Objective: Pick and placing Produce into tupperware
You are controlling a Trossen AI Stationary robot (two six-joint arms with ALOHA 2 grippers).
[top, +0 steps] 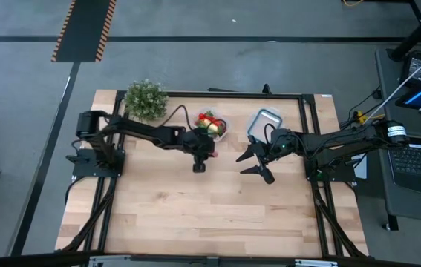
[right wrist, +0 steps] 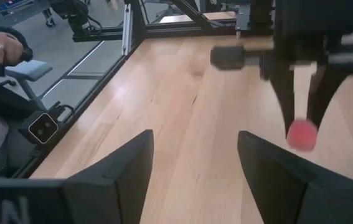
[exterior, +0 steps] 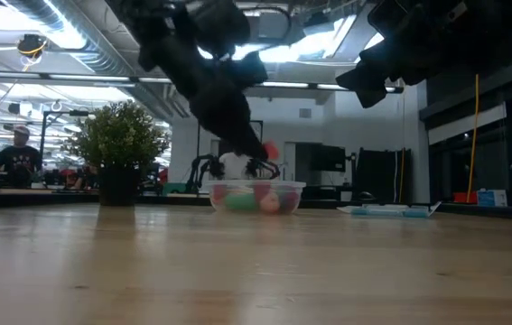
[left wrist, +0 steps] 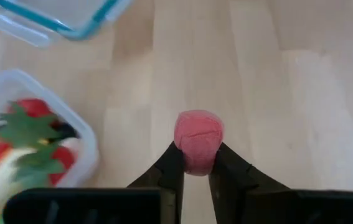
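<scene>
Pinching a small red strawberry point(left wrist: 198, 140), left tool point(left wrist: 195, 163) closed on it, long axis along the fingers, right tool point(right wrist: 195, 163) spread wide

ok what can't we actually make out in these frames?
- High view: the red piece is partly hidden under the left gripper.
- Low view: the tupperware contents are too small to identify; the arm crosses its rim.
- Left wrist view: the tupperware and blue-rimmed piece are cut off at the frame edge.
- Right wrist view: the right gripper is open; the table beneath its fingers is partly hidden.
</scene>
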